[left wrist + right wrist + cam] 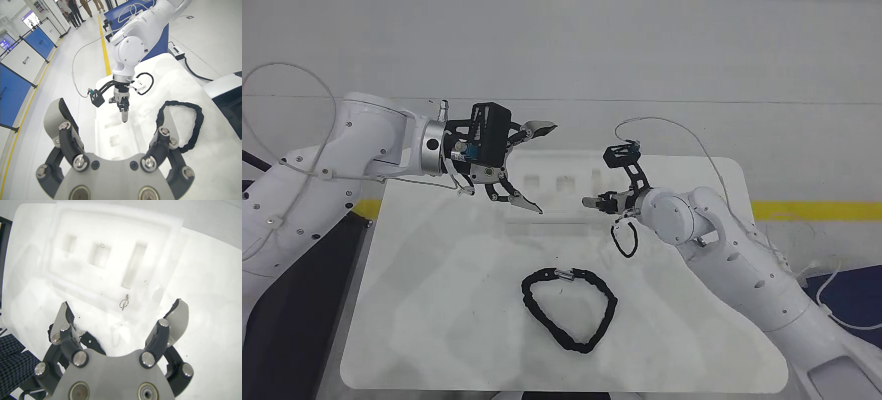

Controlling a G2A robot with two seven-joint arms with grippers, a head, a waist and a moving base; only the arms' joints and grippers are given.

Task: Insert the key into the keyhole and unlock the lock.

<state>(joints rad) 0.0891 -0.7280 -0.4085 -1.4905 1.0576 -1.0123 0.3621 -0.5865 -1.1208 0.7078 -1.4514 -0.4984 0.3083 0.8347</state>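
Observation:
A black fabric-covered chain lock (569,308) lies in a loop on the white table (442,300), its metal lock head (562,273) at the far side of the loop. In the left wrist view the chain (196,113) curves beside my left gripper (113,111). A small key on a ring (124,303) rests on the near border of the white foam tray (113,217). My right gripper (122,307) hangs open well above the table, the key ahead of it, holding nothing. My left gripper (540,168) is open wide above the tray's left part, facing the right gripper (590,202).
The foam tray (552,185) has three rectangular recesses and stands at the table's far middle. A cable loop (624,240) hangs under the right wrist. A checked cloth (11,351) shows past the table's edge.

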